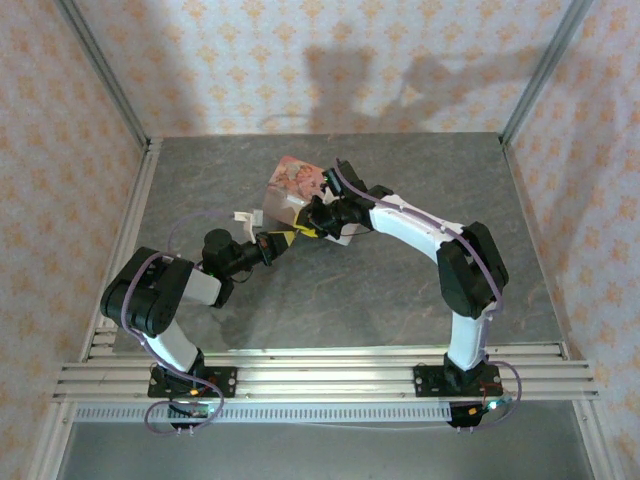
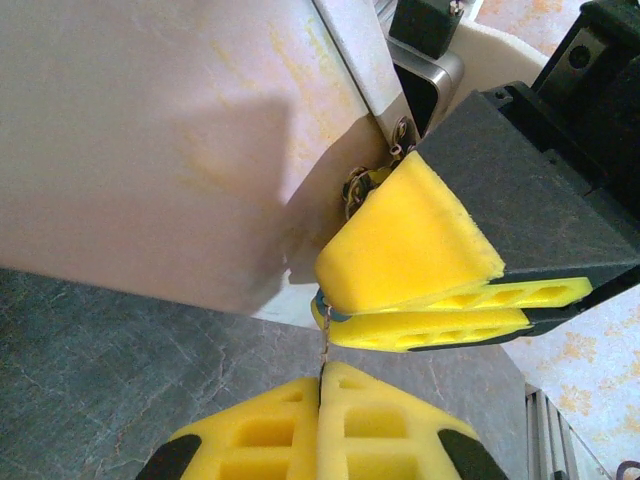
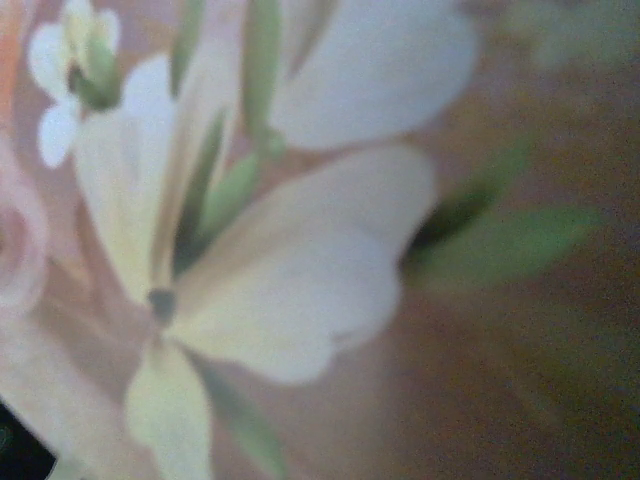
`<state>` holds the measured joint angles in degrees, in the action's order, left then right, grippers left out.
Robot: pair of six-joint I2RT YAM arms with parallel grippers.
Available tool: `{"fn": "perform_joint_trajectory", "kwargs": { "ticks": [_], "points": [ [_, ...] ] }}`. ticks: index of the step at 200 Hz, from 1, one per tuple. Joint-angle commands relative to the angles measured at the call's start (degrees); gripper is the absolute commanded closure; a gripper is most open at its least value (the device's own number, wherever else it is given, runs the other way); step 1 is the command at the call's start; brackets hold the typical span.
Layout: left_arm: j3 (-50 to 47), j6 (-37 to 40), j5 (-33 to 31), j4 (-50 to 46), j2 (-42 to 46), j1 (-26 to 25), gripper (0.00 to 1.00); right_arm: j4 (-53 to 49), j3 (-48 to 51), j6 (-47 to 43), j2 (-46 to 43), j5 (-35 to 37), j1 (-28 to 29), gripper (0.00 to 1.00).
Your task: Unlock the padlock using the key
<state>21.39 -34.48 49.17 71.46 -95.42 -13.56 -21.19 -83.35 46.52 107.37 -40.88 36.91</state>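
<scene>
In the left wrist view my left gripper is shut on the key, a thin pale metal sliver that rises from between its yellow fingers. The key's tip reaches the padlock, of which a small teal-blue edge shows. My right gripper is shut on the padlock just above. From above, the left gripper and the right gripper meet tip to tip in front of the pink tin. The right wrist view is a blurred close-up of the tin's flower picture.
The pink tin's pale side stands directly behind the padlock, with a small metal hasp at its edge. The grey stone-look tabletop spreads around it. Metal rails line the near edge, and patterned walls enclose the table.
</scene>
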Motion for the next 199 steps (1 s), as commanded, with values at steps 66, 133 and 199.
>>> {"fn": "perform_joint_trajectory", "kwargs": {
  "ticks": [66,133,199],
  "points": [
    [-1.26,2.17,1.19,2.76,2.50,-0.49,1.00,0.27,-0.19,1.16,-3.46,-2.54,-0.33,1.00],
    [-2.80,6.05,-0.06,0.26,4.49,-0.68,1.00,0.10,-0.26,1.64,-2.95,-2.79,-0.45,1.00],
    [-1.53,6.73,-1.13,-0.18,4.32,-0.75,1.00,0.18,-0.07,2.34,-3.13,-3.03,-0.52,1.00]
  ]
}}
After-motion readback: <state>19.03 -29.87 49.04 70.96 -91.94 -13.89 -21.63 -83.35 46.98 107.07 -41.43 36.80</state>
